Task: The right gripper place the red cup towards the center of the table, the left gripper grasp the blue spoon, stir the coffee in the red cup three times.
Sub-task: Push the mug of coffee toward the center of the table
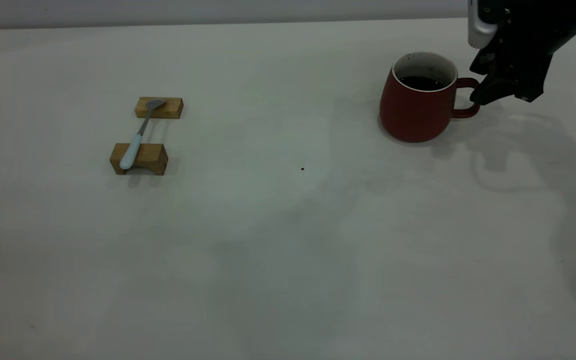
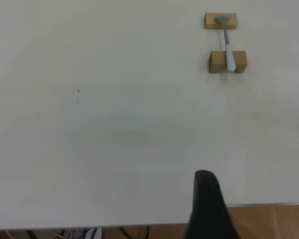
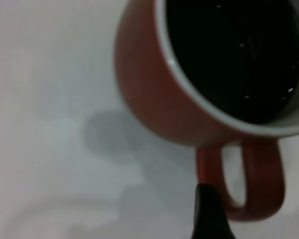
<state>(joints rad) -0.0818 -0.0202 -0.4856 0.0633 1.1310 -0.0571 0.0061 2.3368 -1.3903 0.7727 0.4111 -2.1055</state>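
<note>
The red cup (image 1: 418, 105) stands upright at the far right of the table (image 1: 288, 250), holding dark coffee (image 1: 422, 82). My right gripper (image 1: 483, 82) is at the cup's handle (image 1: 465, 97), open, with one finger (image 3: 205, 209) beside the loop (image 3: 269, 189); the cup's wall (image 3: 154, 99) and the coffee (image 3: 239, 55) fill that view. The blue spoon (image 1: 138, 135) lies across two wooden blocks at the left, also seen from afar as the spoon (image 2: 228, 47). My left gripper (image 2: 259, 209) hangs open over the table's near edge, far from the spoon, holding nothing.
Two tan wooden blocks (image 1: 159, 107) (image 1: 140, 159) carry the spoon. A tiny dark speck (image 1: 302, 169) marks the tabletop near the middle. Wooden floor (image 2: 279, 221) shows beyond the table edge in the left wrist view.
</note>
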